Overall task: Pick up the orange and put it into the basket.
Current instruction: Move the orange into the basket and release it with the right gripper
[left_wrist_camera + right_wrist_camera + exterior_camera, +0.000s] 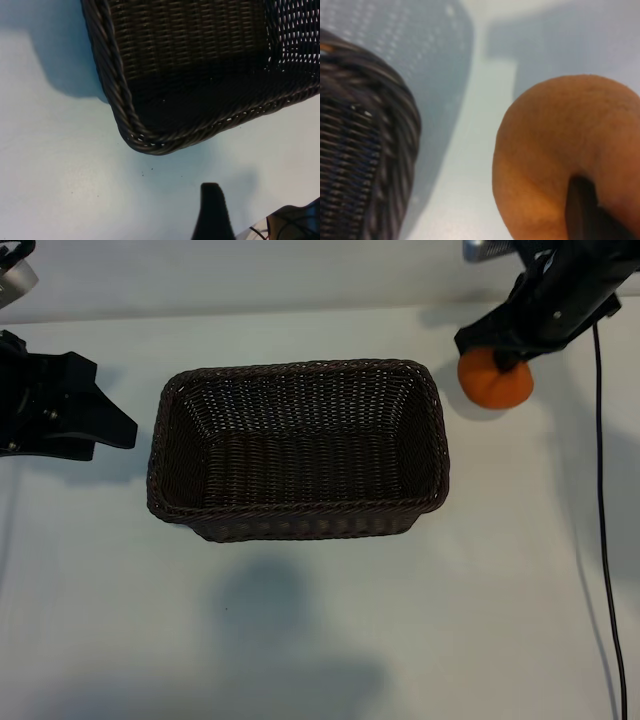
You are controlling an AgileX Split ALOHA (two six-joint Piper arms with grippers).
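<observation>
The orange [495, 385] hangs from my right gripper just above the white table at the far right, just beyond the basket's far right corner. My right gripper [507, 353] is shut on the orange's top bump. In the right wrist view the orange [555, 150] fills much of the picture, with one dark finger [582, 212] pressed against it. The dark brown wicker basket [300, 508] stands in the middle with nothing in it. My left gripper [115, 400] is parked open at the left, apart from the basket; one of its fingers [212, 210] shows in the left wrist view.
A black cable [603, 500] runs down the right side of the table. The basket's rounded corner [125, 115] lies close to the left gripper. The basket's wall [370, 150] stands a short gap from the orange. Bare white table lies in front of the basket.
</observation>
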